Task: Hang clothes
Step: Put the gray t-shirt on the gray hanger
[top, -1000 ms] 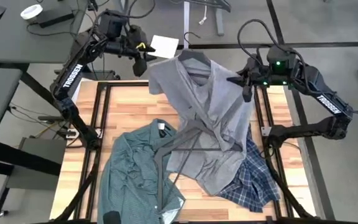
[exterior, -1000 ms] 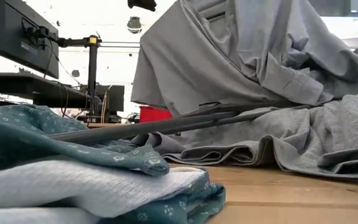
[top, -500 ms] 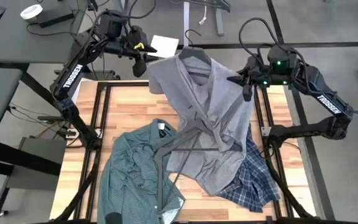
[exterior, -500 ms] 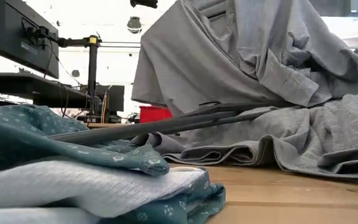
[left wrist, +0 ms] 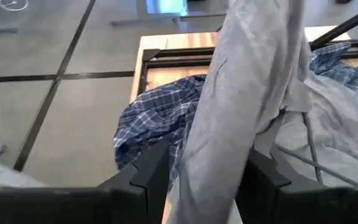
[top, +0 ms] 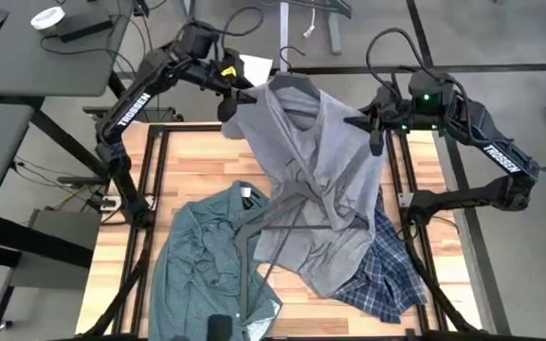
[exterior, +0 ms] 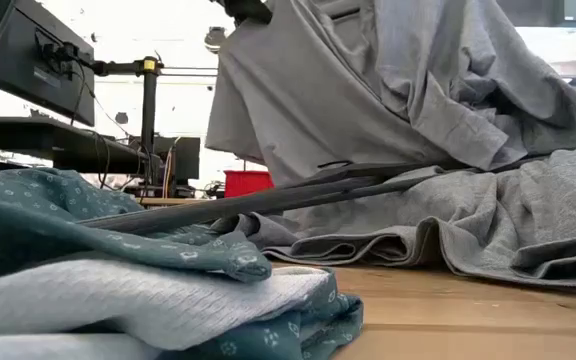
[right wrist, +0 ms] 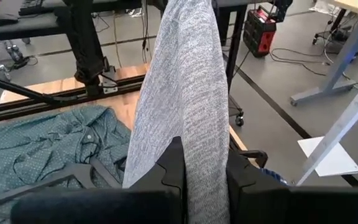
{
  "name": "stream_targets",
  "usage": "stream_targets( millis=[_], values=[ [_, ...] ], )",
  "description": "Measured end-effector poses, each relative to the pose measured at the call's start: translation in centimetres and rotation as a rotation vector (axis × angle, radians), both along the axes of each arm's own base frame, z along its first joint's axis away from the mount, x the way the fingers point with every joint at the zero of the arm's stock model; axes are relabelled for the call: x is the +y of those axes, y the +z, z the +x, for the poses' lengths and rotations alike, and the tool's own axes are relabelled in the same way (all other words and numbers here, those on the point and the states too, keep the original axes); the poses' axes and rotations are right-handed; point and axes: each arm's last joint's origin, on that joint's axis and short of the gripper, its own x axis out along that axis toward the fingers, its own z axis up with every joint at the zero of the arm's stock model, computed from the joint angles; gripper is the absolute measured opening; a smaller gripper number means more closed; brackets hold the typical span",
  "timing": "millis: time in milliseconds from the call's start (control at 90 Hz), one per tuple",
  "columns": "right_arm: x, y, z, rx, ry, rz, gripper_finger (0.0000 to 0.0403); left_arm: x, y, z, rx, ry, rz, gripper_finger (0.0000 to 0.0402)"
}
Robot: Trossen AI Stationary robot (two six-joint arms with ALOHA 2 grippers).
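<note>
The grey short-sleeve tee (top: 316,180) hangs by its neck on a dark hanger (top: 292,85) at the table's far edge, and its lower part lies spread on the table. My left gripper (top: 227,102) stands open at the tee's left shoulder, with a band of grey cloth (left wrist: 229,112) between its fingers. My right gripper (top: 375,133) is shut on the tee's right side. The green shirt (top: 211,260) lies at the near left. The plaid shirt (top: 391,275) lies at the near right, partly under the tee. My left gripper has a hanging band of the tee's left shoulder side (left wrist: 210,155) between its open fingers (left wrist: 157,171), coming from the table's left. I cannot tell whether the fingers touch the cloth. My right gripper pinches a gathered fold of the tee's right side (right wrist: 194,134) between its two fingers (right wrist: 174,165), coming from the table's right. The cloth runs up from the fingers as a drawn strip; how many layers, I cannot tell.
A second dark hanger (top: 273,223) lies across the grey tee and the green shirt in the table's middle. A black frame (top: 154,133) runs along the table's edges. A white sheet (top: 254,66) lies beyond the far edge.
My left gripper has gone toward the table's right, up to the grey tee's left shoulder, and the cloth now stands between its fingers. The tee's left edge has shifted a little to the left.
</note>
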Motion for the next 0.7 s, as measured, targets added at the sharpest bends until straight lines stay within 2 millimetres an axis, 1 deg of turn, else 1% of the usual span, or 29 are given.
stream_targets(
  millis=[56, 111, 167, 233, 278, 333, 389, 500, 589, 700],
  values=[
    [0.0, 0.0, 0.1, -0.003, 0.006, -0.001, 0.0028, -0.6, 0.1, 0.4, -0.019, -0.038, -0.016, 0.0128],
    [-0.2, 0.0, 0.2, -0.007, 0.004, -0.003, 0.0028, -1.1, 0.4, 0.7, -0.037, -0.044, -0.025, 0.0116],
    [-0.3, 0.0, 0.2, -0.009, 0.001, -0.005, 0.0041, -1.4, 0.5, 1.0, -0.041, -0.05, -0.032, 0.0088],
    [-0.5, 0.2, 0.5, -0.027, -0.002, -0.014, 0.0068, -1.5, 0.3, 1.0, -0.031, -0.057, -0.028, 0.0038],
    [-0.6, 0.2, 0.5, -0.03, -0.011, -0.017, 0.0086, -1.5, 0.2, 1.0, -0.019, -0.064, -0.026, 0.0021],
    [-0.6, 0.2, 0.5, -0.027, -0.016, -0.018, 0.0107, -1.5, 0.2, 0.9, -0.007, -0.036, -0.018, 0.0019],
    [-0.5, 0.7, 0.3, -0.038, -0.017, -0.024, 0.0125, -1.4, 0.4, 0.4, -0.006, -0.005, -0.023, 0.0019],
    [-0.2, 2.5, -0.6, -0.096, -0.015, -0.052, 0.0159, -1.0, 1.4, -1.4, -0.025, 0.081, -0.029, 0.0018],
    [-0.2, 3.9, -1.4, -0.14, -0.038, -0.084, 0.0183, -1.2, 2.6, -2.9, -0.069, 0.118, -0.026, 0.0017],
    [-0.7, 5.0, -1.9, -0.178, -0.085, -0.116, 0.0203, -1.5, 3.8, -3.7, -0.134, 0.123, -0.013, 0.0017]
  ],
)
